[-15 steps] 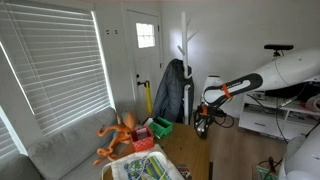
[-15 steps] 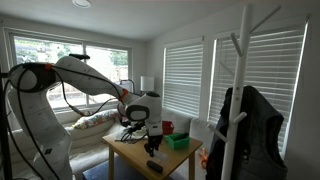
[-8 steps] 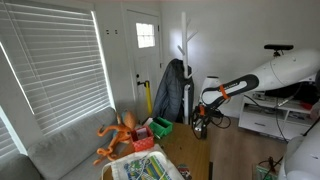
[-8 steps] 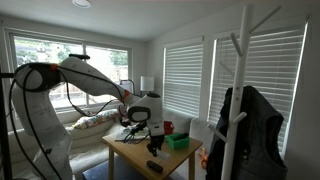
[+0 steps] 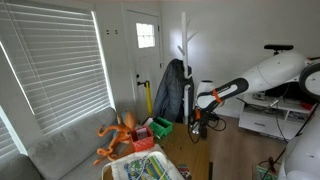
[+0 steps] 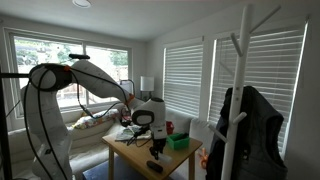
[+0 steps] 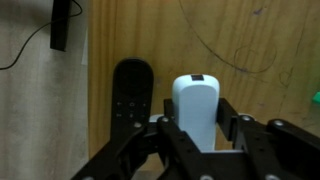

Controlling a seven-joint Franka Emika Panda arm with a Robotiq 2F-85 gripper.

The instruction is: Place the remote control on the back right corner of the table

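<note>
In the wrist view my gripper is shut on a white remote control, with one finger against each long side. It hangs over the brown wooden table. A black remote control lies flat on the table just left of the white one, near the table's edge. In both exterior views the gripper hangs low over the table; the remote it holds is too small to make out there.
A green basket, a red basket and an orange octopus toy sit by the grey sofa. A coat rack with a dark jacket stands behind the table. A black box and cable lie on the floor.
The arm has swung sideways over the table with the white remote still in the gripper, and the gripper now sits slightly further along the tabletop.
</note>
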